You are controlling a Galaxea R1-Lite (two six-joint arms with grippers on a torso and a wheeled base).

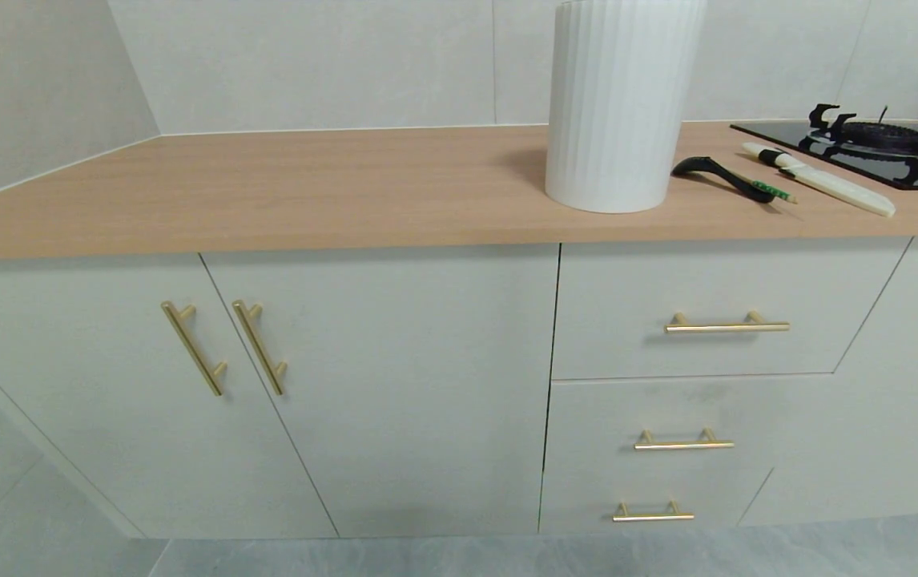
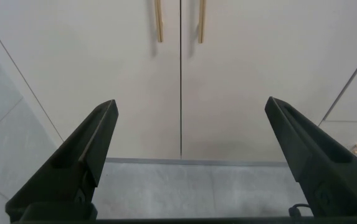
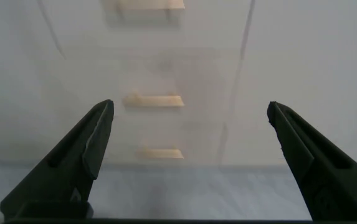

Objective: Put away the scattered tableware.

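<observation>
Toward the upper right of the head view, the scattered tableware lay on the pale wooden countertop [image 1: 267, 188]: a black curved-handled utensil [image 1: 719, 176] and a white sheathed knife [image 1: 823, 180], near the tall white ribbed container [image 1: 615, 104]. Our left gripper [image 2: 190, 104] and right gripper [image 3: 189, 106] were spread wide and empty, facing the grey cabinet fronts [image 1: 395, 385]. We judged it best to lift an arm clear of the counter edge, then grasp the black handle across its middle.

Tabletop [image 1: 307, 192] tan wood grain, cab fronts [image 1: 411, 385] pale grey w/ gold handles [image 1: 726, 325]. Container [image 1: 619, 104] white, vertical ribs; knife [image 1: 823, 181] white w/ black band, tool [image 1: 719, 173] black, hob [image 1: 875, 135] black.
</observation>
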